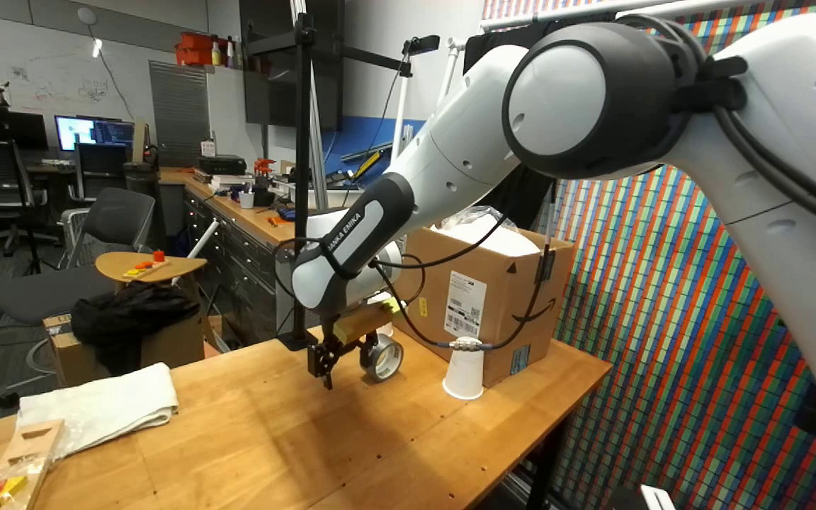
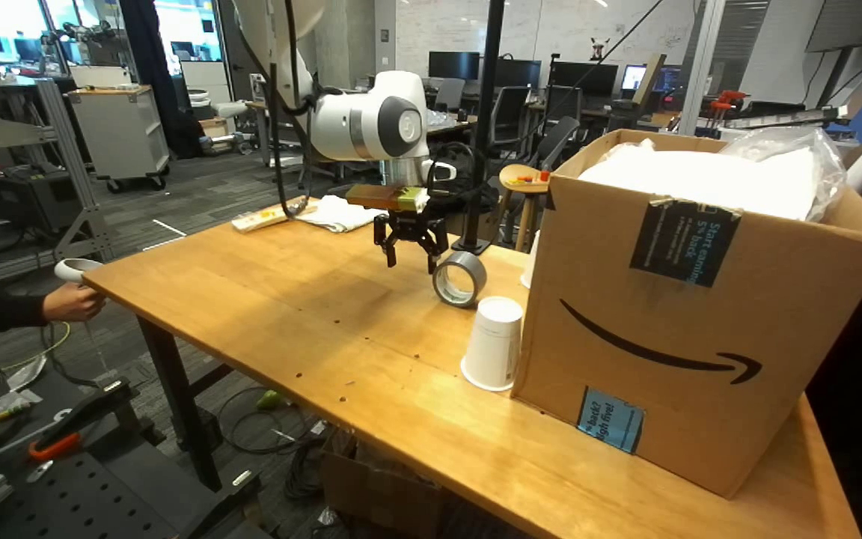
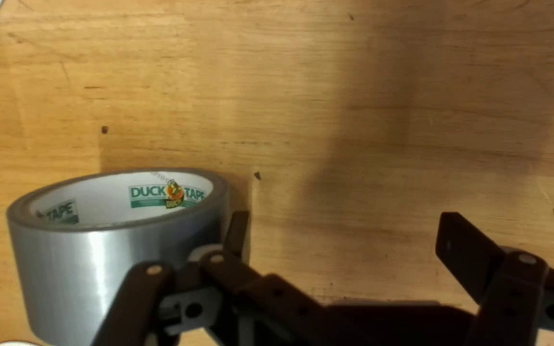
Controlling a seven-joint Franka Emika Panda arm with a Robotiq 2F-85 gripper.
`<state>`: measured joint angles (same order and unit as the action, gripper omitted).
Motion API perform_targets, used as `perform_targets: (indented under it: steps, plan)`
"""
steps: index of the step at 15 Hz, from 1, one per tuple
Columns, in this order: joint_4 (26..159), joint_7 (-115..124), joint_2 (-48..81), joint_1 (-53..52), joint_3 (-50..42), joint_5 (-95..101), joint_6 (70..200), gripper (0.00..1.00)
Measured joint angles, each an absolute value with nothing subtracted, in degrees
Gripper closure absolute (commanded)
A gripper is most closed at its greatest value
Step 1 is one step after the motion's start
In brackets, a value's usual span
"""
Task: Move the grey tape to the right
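The grey tape (image 1: 382, 345) stands on its edge on the wooden table, its hollow core facing sideways. It also shows in an exterior view (image 2: 468, 263) and at lower left in the wrist view (image 3: 89, 264), with a white printed core. My gripper (image 3: 344, 230) is open, with only table between its fingers. The tape lies outside the jaws, beside the left finger in the wrist view; I cannot tell whether they touch. The gripper also shows low over the table in both exterior views (image 1: 347, 375) (image 2: 411, 266).
A white paper cup (image 2: 492, 344) stands upside down beside a large cardboard box (image 2: 700, 337). Another white object (image 2: 530, 262) is partly hidden behind the box. A black pole (image 1: 302, 177) rises at the table's edge. A white cloth (image 1: 103, 404) and wooden piece (image 1: 25, 460) lie at the far end.
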<state>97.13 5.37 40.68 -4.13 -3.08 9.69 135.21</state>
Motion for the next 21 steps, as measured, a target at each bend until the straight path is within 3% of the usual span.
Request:
perform_targets:
  steps: [21]
  plan:
    - [95.5,-2.9,41.6,2.7,-5.0,10.4,135.5,0.0]
